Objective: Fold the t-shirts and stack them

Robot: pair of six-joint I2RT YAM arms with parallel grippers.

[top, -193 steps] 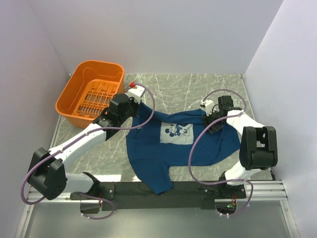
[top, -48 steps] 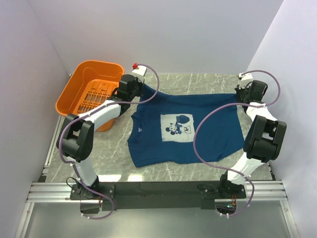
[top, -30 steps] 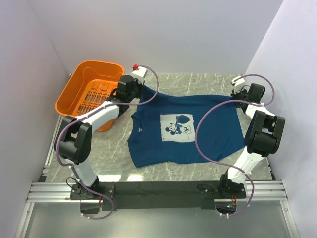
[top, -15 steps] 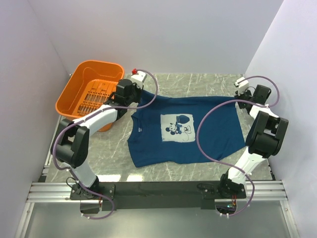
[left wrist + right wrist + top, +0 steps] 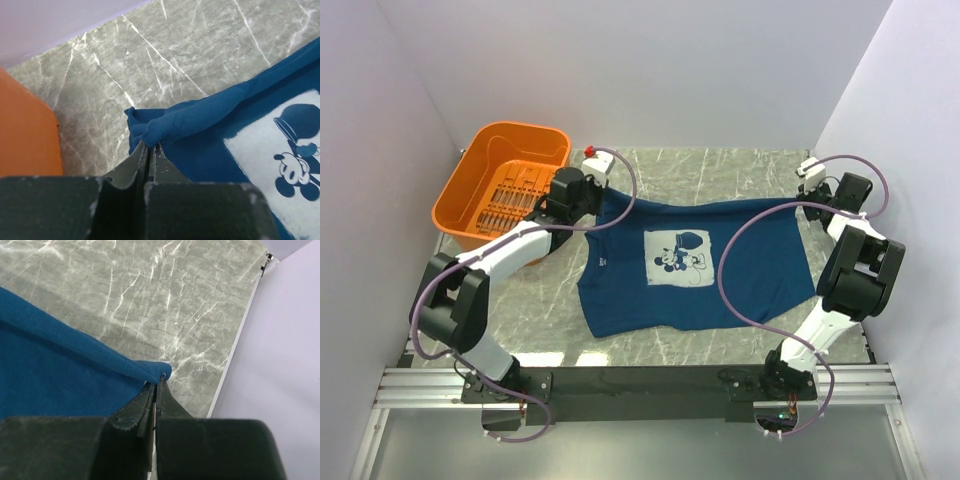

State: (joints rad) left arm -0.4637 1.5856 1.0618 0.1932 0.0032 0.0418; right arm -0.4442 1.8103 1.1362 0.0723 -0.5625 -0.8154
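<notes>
A dark navy t-shirt (image 5: 640, 300) with a pale square mouse print (image 5: 678, 257) lies spread on the marble table, its far edge pulled taut between both grippers. My left gripper (image 5: 597, 200) is shut on the shirt's far-left corner, where bunched cloth (image 5: 165, 125) sticks out past the fingertips of the left gripper (image 5: 150, 146). My right gripper (image 5: 812, 203) is shut on the far-right corner. In the right wrist view a folded blue edge (image 5: 125, 365) is pinched at the tips of the right gripper (image 5: 159, 382).
An orange plastic basket (image 5: 470, 172) stands at the far left, close behind the left arm, and its side (image 5: 25, 130) shows in the left wrist view. The right wall (image 5: 280, 340) and the table's right edge run close to the right gripper.
Both grippers have drawn a little toward the near side while still holding their corners. The shirt's far edge has come with them and lies straighter.
</notes>
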